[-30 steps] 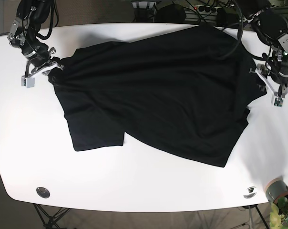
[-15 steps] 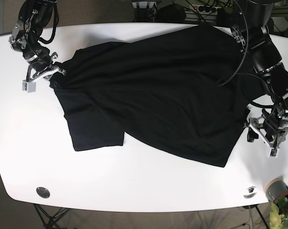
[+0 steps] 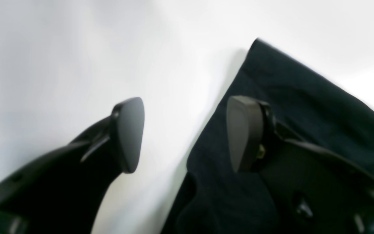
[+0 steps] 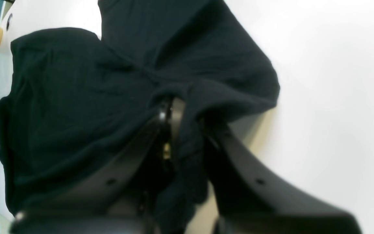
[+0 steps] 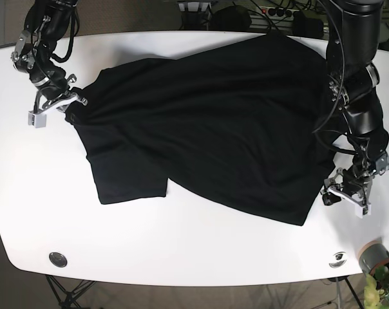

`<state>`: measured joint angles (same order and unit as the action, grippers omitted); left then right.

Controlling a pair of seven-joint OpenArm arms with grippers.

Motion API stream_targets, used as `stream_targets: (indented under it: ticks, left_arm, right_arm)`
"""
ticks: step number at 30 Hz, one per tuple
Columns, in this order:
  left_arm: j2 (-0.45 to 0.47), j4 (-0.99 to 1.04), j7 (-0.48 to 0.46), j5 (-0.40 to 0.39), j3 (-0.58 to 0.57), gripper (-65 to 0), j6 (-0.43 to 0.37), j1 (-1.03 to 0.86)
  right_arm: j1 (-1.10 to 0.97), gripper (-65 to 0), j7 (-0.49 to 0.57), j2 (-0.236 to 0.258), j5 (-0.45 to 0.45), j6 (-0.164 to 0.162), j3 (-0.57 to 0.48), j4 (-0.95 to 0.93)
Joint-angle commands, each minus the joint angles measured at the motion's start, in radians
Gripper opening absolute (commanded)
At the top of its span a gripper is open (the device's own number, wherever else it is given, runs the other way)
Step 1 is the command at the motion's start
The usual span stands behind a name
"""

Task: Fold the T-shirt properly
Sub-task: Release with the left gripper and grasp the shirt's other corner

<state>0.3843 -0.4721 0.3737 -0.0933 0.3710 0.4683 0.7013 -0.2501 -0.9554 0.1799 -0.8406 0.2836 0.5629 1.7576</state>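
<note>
A black T-shirt (image 5: 214,122) lies spread and rumpled across the white table (image 5: 181,244), with one sleeve (image 5: 130,180) pointing toward the front. My right gripper (image 5: 71,102) is at the shirt's left edge, shut on a bunched fold of fabric (image 4: 190,107); in the right wrist view the cloth is pinched between the right gripper (image 4: 187,126) fingers. My left gripper (image 5: 337,192) stands open at the shirt's front right corner. In the left wrist view one fingertip (image 3: 128,133) is over bare table and the other (image 3: 243,133) over the shirt's edge (image 3: 291,97), nothing pinched.
Two round metal discs (image 5: 58,259) (image 5: 338,259) are set into the table near its front edge. A grey cylinder and a green plant (image 5: 378,261) stand off the front right corner. Cables and dark gear (image 5: 246,13) lie behind the table.
My left arm has swung from the shirt's right side down to its front right corner, gripper open. My right gripper kept its hold on the left edge, shifting only slightly.
</note>
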Motion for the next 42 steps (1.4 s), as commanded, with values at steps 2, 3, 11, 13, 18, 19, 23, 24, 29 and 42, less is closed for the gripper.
stream_targets:
  ticks: [2,3,11,13,18,19,23,24,29,42]
  left_arm:
    - [0.006,0.102,-0.089,-0.016,-0.063,-27.4,0.01,0.059]
    - [0.003,0.128,-0.104,-0.016,-0.074,-27.4,0.01,0.059]
    - [-0.021,0.172,-0.124,-0.015,-0.145,-27.4,0.007,0.051]
    - [-0.02,0.174,-0.121,-0.015,-0.177,-27.4,0.007,0.045]
    - [-0.025,0.174,-0.104,-0.018,-0.205,-27.4,0.014,0.001]
    - [-0.026,0.172,-0.104,-0.015,-0.205,-27.4,0.014,0.001]
    - [-0.052,0.171,-0.086,-0.021,-0.205,-27.4,0.016,0.001]
    - [-0.058,0.169,-0.077,-0.021,-0.205,-27.5,0.019,0.004]
    - [-0.087,0.168,-0.058,-0.023,-0.203,-37.8,0.14,0.01]
    - [-0.094,0.031,-0.055,-0.064,-0.088,-65.0,0.163,-0.036]
  right_arm:
    - [0.01,-62.9,0.017,0.011,-0.019,0.004,0.006,0.017]
    - [0.01,-62.9,0.017,0.011,-0.019,0.004,0.006,0.017]
    - [0.01,-62.9,0.017,0.011,-0.019,0.004,0.007,0.017]
    - [0.007,-62.9,0.017,0.011,-0.019,0.006,0.007,0.017]
    - [0.008,-62.9,0.019,0.011,-0.019,0.007,0.009,0.017]
    - [0.008,-62.9,0.019,0.011,-0.019,0.007,0.007,0.017]
    - [0.01,-62.9,0.019,0.011,-0.019,0.007,0.007,0.017]
    - [0.01,-62.9,0.019,0.011,-0.019,0.007,0.006,0.017]
    - [0.018,-62.9,0.019,0.011,-0.019,0.007,0.006,0.017]
    - [0.024,-62.9,0.019,0.011,-0.019,0.007,0.006,0.017]
